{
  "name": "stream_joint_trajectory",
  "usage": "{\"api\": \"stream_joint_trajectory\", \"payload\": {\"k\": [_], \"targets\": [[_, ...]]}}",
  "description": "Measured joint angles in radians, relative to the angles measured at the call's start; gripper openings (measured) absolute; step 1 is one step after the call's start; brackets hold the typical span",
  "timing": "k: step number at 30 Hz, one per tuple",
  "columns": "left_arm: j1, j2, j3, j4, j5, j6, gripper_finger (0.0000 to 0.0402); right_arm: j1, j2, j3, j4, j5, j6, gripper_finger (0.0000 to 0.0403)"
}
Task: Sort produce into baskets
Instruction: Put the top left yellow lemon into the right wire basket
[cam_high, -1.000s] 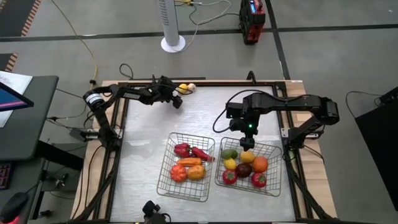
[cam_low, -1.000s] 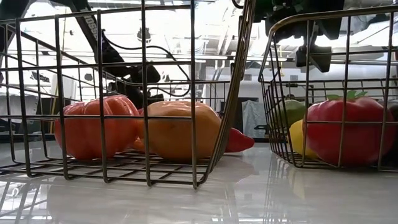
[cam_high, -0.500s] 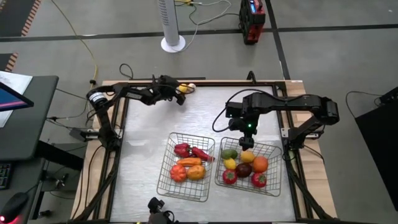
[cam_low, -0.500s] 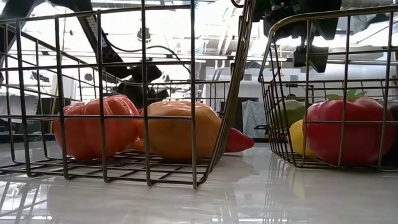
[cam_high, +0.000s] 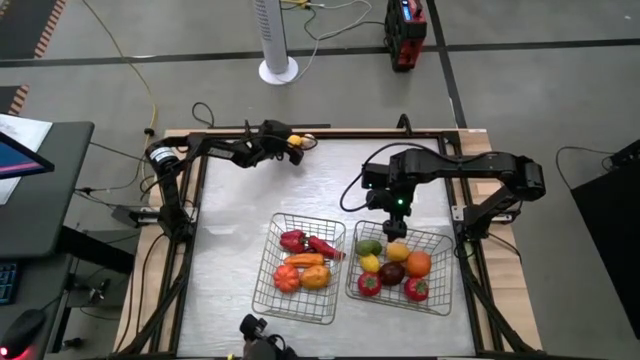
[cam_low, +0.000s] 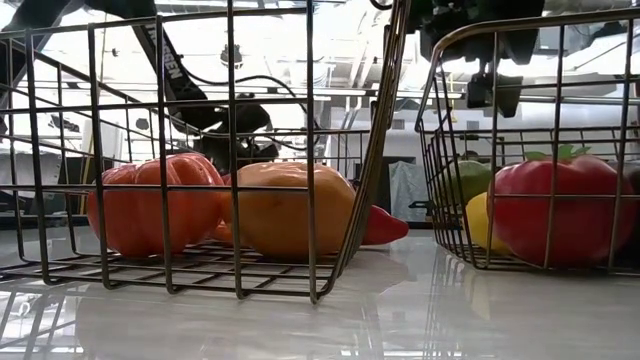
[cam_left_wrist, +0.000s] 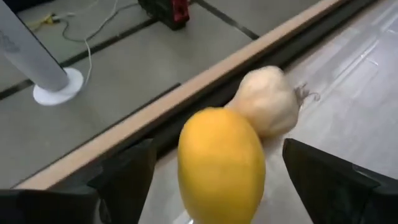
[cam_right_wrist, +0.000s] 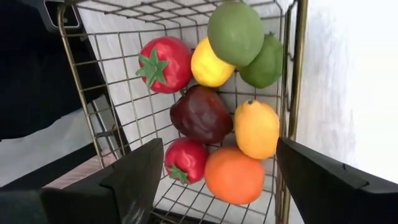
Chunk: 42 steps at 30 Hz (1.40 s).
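A yellow lemon-like fruit (cam_left_wrist: 221, 165) and a whitish garlic-like bulb (cam_left_wrist: 267, 106) lie on the table by its far edge, the bulb just behind the fruit. My left gripper (cam_high: 288, 151) is open, low over the table, with a finger on either side of the yellow fruit and a gap on both sides. My right gripper (cam_high: 398, 206) hangs open above the right basket (cam_high: 449, 270), which holds red, green, yellow, orange and dark purple produce (cam_right_wrist: 200, 112). The left basket (cam_high: 262, 268) holds red and orange pieces (cam_high: 300, 262).
A wooden rail (cam_left_wrist: 205, 74) borders the table just behind the two loose pieces. The baskets sit side by side near the front edge. Bare tabletop (cam_high: 240, 215) lies between the left gripper and the baskets. A white fan base (cam_high: 278, 70) stands on the floor beyond.
My left gripper has moved toward the table's far edge and tipped slightly upward, up to the yellow fruit, so that its fingers now flank it. The fruit and the bulb have stayed where they were.
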Motion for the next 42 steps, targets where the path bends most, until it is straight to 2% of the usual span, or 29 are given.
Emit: {"api": "stream_joint_trajectory", "payload": {"k": [15,18,22,26,31,36,39,42], "targets": [[-0.003,0.03,0.033,-0.061,-0.027,0.0,0.0193,-0.016,0.001,0.0,0.039,0.025,-0.011,0.0338],[-0.003,0.028,0.033,-0.069,-0.015,0.014,0.0175,-0.016,0.001,0.0,0.038,0.025,-0.005,0.0338],[-0.003,-0.02,0.033,-0.171,0.06,0.027,0.0174,-0.017,0.001,0.0,0.038,0.025,-0.003,0.0338],[-0.003,-0.108,0.031,-0.356,0.138,0.129,0.0174,-0.025,0.001,0.0,0.038,0.025,-0.002,0.0338],[-0.012,-0.266,0.03,-0.527,0.357,0.196,0.0175,-0.041,0.001,0.0,0.036,0.025,-0.007,0.0338],[-0.058,-0.43,0.031,-0.528,0.639,0.115,0.0175,-0.08,0.001,0.0,0.036,0.032,-0.008,0.0338],[-0.142,-0.489,0.031,-0.531,0.659,0.074,0.0175,-0.12,0.001,0.004,0.037,0.038,0.0,0.0338],[-0.256,-0.51,0.032,-0.527,0.602,0.046,0.0175,-0.168,-0.001,0.039,0.04,0.049,0.024,0.0338]]}}
